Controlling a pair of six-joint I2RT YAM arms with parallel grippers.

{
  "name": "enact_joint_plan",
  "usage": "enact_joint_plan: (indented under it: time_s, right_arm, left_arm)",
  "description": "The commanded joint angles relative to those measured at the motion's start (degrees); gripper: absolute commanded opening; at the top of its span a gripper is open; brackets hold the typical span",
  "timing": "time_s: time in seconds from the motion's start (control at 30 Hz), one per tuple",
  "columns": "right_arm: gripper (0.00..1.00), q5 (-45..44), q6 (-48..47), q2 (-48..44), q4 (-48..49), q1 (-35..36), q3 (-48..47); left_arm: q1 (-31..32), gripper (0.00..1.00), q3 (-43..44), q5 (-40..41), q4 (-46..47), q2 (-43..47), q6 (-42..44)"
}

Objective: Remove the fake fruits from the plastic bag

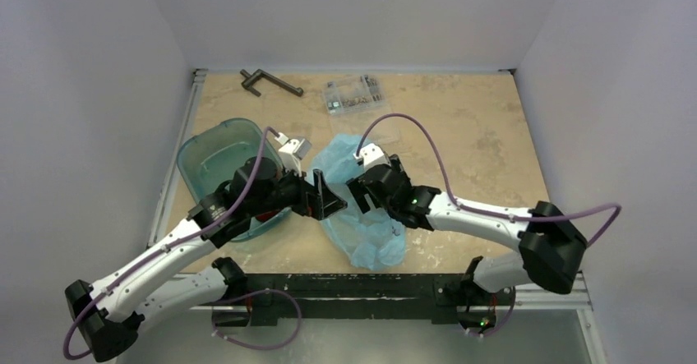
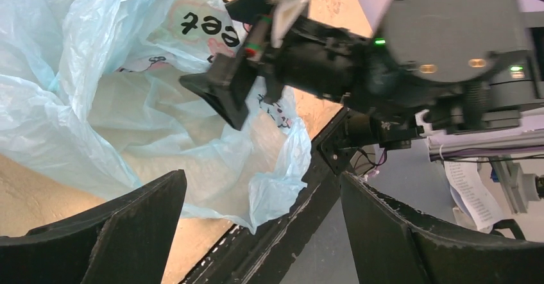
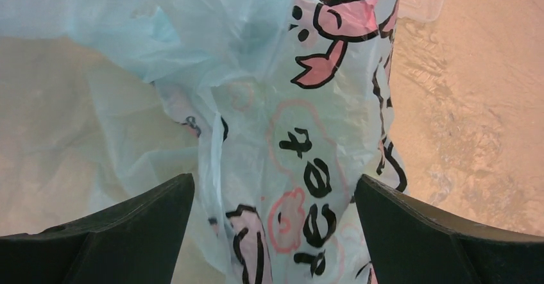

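My left gripper (image 1: 326, 199) and right gripper (image 1: 359, 193) both hang spread and empty over the plastic bag (image 1: 370, 237) crumpled at centre frame, so I should pinch opposite rim folds and part them gently, as the fake fruits, possibly inside, are hidden.

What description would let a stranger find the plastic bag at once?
Start at the beige table; near its middle, under the left gripper and right gripper, lies the plastic bag. Unlike the rigid teal tub left of it, it is crumpled, pale blue, with pink and black print.
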State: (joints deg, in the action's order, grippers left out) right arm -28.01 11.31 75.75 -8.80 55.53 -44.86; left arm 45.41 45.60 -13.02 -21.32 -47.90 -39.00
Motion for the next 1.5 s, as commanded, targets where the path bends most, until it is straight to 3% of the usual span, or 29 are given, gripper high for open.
enact_joint_plan:
  time_s: [0.0,0.1,0.17,0.23,0.37,0.5,0.63,0.77,1.0,1.2,1.33,1.47]
  right_arm:
    - [0.96,-7.9,-3.0,6.2,2.4,0.3,-4.7]
    - [0.97,-13.0,-2.4,9.9,2.8,0.3,-5.4]
    - [0.9,-15.5,-0.9,10.8,4.3,0.3,-5.5]
    - [0.74,-14.3,-0.5,9.4,7.1,0.2,-4.6]
    - [0.3,-9.2,-0.3,4.4,12.5,0.2,-2.1]
    - [0.02,-5.5,0.1,-0.1,16.1,-0.5,1.1]
    - [0.0,-0.7,1.9,-2.0,18.0,-3.0,3.2]
    - [0.0,3.6,4.3,-3.5,18.0,-5.2,4.1]
    - [0.0,4.6,7.5,-3.5,13.7,-5.4,1.4]
    - [0.0,6.2,8.9,-4.2,11.0,-5.4,-0.5]
    - [0.0,6.5,10.0,-4.9,8.9,-5.4,-1.6]
    - [0.0,8.4,11.1,-7.1,8.9,-5.4,-0.6]
  left_arm:
    - [0.1,0.9,-0.1,-0.5,-0.4,0.2,-1.0]
    - [0.1,0.89,-0.8,-2.5,0.8,0.1,-1.8]
    - [0.2,0.89,-2.0,-3.0,2.5,0.1,-2.6]
    - [0.5,0.87,-3.3,-3.4,4.6,-0.2,-3.8]
    - [2.6,0.82,-5.8,-4.3,11.3,-3.3,-6.6]
    - [5.2,0.78,-7.4,-2.3,17.3,-7.3,-8.1]
    - [6.3,0.68,-7.3,0.4,20.4,-11.3,-9.8]
    - [6.6,0.51,-6.1,4.2,20.4,-14.8,-10.3]
    - [11.3,0.47,-0.6,3.8,23.2,-20.5,-9.4]
    - [13.1,0.35,-1.2,14.8,18.4,-22.7,-14.6]
    - [13.1,0.37,-1.6,21.0,16.4,-22.8,-16.9]
    - [11.5,0.31,1.4,24.0,13.0,-27.1,-20.2]
